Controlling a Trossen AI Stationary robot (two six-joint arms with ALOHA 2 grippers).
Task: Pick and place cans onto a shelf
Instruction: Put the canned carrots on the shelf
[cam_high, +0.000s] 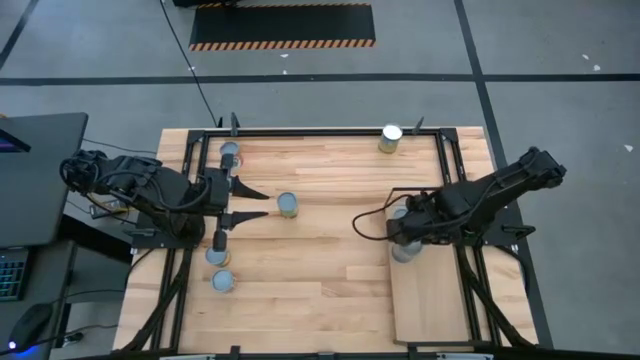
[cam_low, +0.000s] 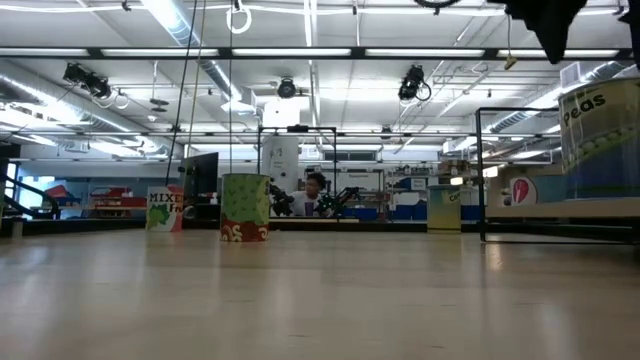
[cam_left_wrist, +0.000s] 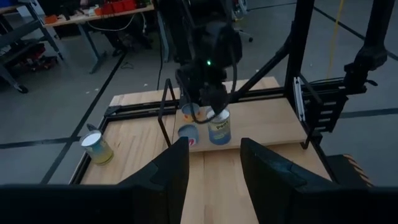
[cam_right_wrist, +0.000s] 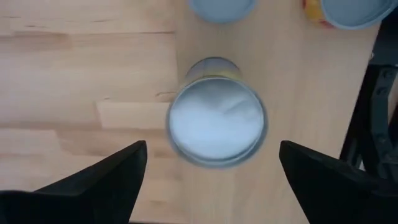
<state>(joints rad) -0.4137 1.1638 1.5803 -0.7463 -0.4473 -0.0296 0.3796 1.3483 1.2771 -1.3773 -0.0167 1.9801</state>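
Note:
A can (cam_right_wrist: 216, 121) with a silver top stands upright on the pale shelf (cam_high: 432, 305), near its far end. My right gripper (cam_right_wrist: 211, 148) hangs open above this can, pointing down, one finger on each side and clear of it. Two more cans (cam_right_wrist: 221, 5) (cam_right_wrist: 345, 11) stand just beyond. My left gripper (cam_high: 248, 201) is raised over the table's left side, pointing level, open and holding nothing. It faces a lone can (cam_high: 287, 205) that stands on the table. The low view shows the shelf's can (cam_low: 600, 140) large at the right.
More cans stand on the table at the far left (cam_high: 230, 153), near left (cam_high: 217, 255) (cam_high: 222, 282) and far edge (cam_high: 390, 137). A black metal frame (cam_high: 300, 131) runs along the table's edges. A person sits in the room beyond the table (cam_low: 314, 190).

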